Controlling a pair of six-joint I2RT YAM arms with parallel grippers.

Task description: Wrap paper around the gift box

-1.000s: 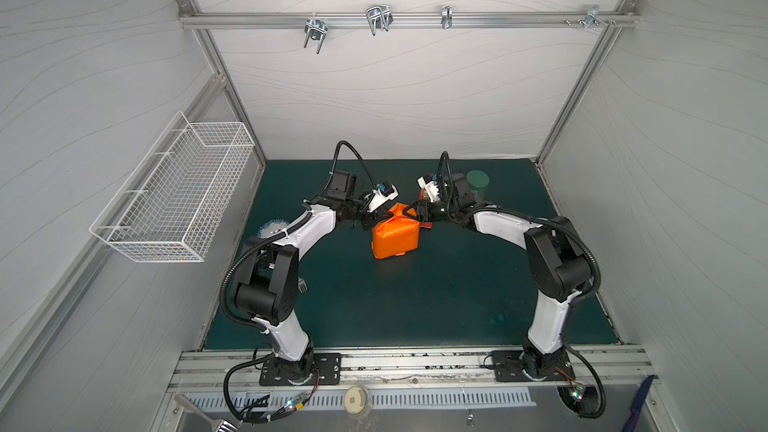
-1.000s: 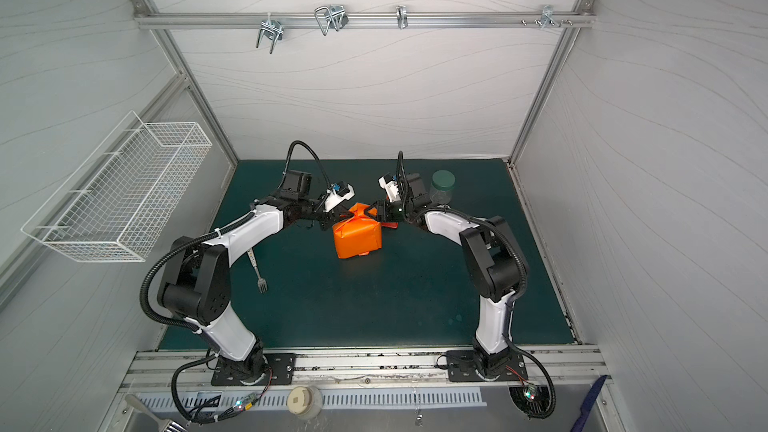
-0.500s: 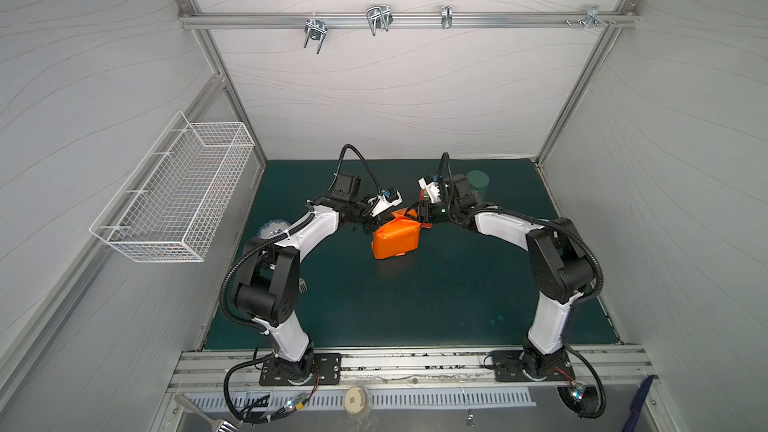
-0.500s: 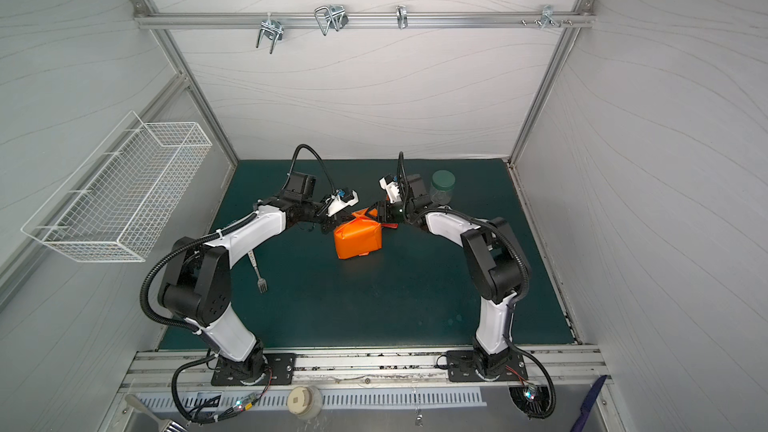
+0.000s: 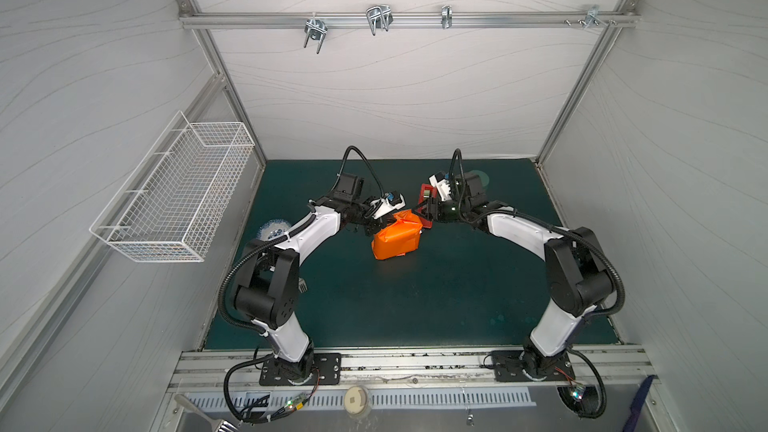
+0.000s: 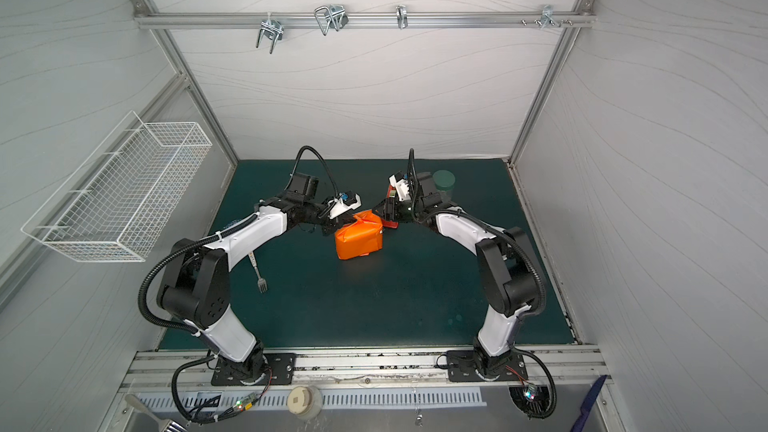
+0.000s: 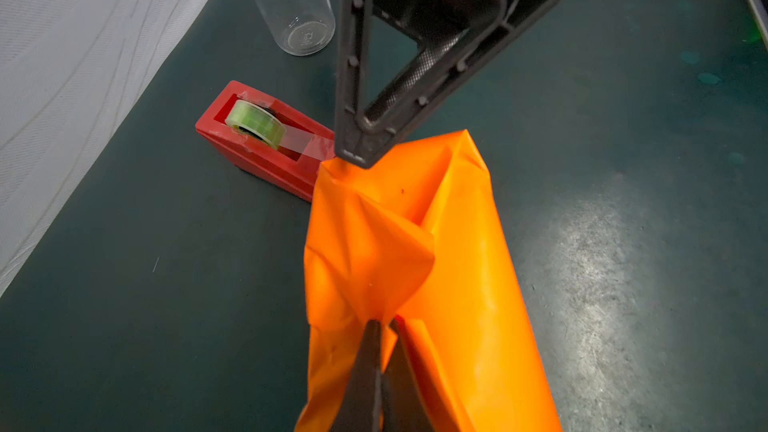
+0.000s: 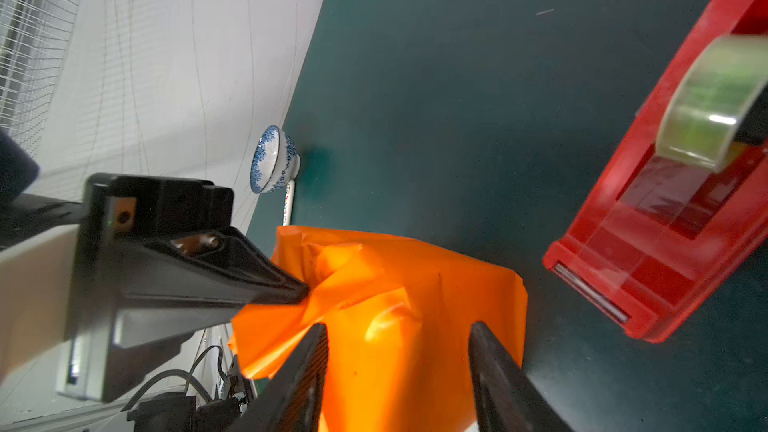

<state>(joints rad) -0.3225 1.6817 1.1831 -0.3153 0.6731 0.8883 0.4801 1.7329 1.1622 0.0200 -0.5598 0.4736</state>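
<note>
The orange paper (image 5: 397, 238) (image 6: 359, 238) is folded into a box-shaped bundle on the green mat, and the gift box is hidden inside it. My left gripper (image 7: 384, 322) (image 5: 375, 229) is shut on a gathered flap of paper (image 7: 374, 251) at the bundle's far left end. My right gripper (image 8: 399, 330) (image 5: 424, 218) is at the far right end. It stands open with its fingers (image 8: 307, 367) apart on either side of the paper (image 8: 415, 284). In the left wrist view, one right fingertip rests at the paper's upper corner.
A red tape dispenser (image 7: 266, 147) (image 8: 665, 243) stands just behind the bundle, under the right wrist. A clear jar (image 7: 286, 2) with a green lid is at the back right. A blue-patterned bowl (image 8: 272, 160) and a fork (image 6: 257, 274) lie at the left. A wire basket (image 5: 174, 197) hangs on the left wall.
My left gripper has come in to the bundle's end and shut on the paper flap. The right gripper's jaws have spread wider around the other end.
</note>
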